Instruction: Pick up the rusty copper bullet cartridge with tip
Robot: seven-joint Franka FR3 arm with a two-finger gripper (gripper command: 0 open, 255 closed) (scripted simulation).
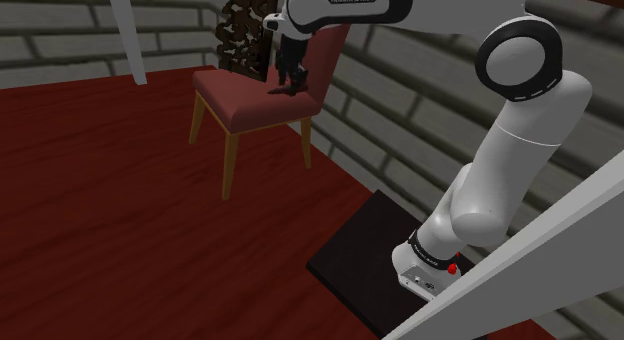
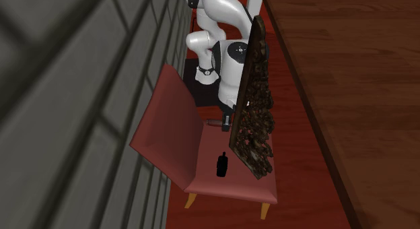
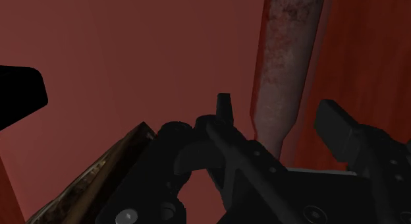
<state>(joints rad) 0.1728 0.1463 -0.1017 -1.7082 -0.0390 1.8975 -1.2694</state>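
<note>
Gripper: the all-black gripper (image 3: 276, 107) is seen with its fingers (image 3: 224, 105) spread apart and nothing pinched between them. In the shoulder view it (image 1: 290, 83) is held low over the chair seat.
Cartridge: a reddish-grey, mottled cartridge (image 3: 286, 51) is laid on the red seat just ahead of the gripper. Its narrow end is turned toward the hand and set in the gap between the fingers.
Contact: red seat is visible on both sides of the narrow end, so neither finger is touched by it.
Chair: a chair (image 1: 255, 103) with a red seat and pale wooden legs is placed on a dark red floor (image 1: 100, 208) against a grey block wall (image 1: 60, 38). Its backrest (image 2: 161, 120) is shown broadside in the second exterior view.
Board: a dark, mottled board (image 2: 254, 106) is stood on edge on the seat. In the shoulder view it (image 1: 243, 33) is seen behind the gripper, and in the wrist view its brown edge (image 3: 99, 173) is seen beside the hand.
Black object: a small black object (image 2: 222, 165) is stood on the seat near the front edge, just beside the board. What it is cannot be told.
Arm: the white arm (image 1: 500, 178) is raised from the black stand (image 1: 365, 263). In the second exterior view it (image 2: 215, 32) is partly covered by the board.
</note>
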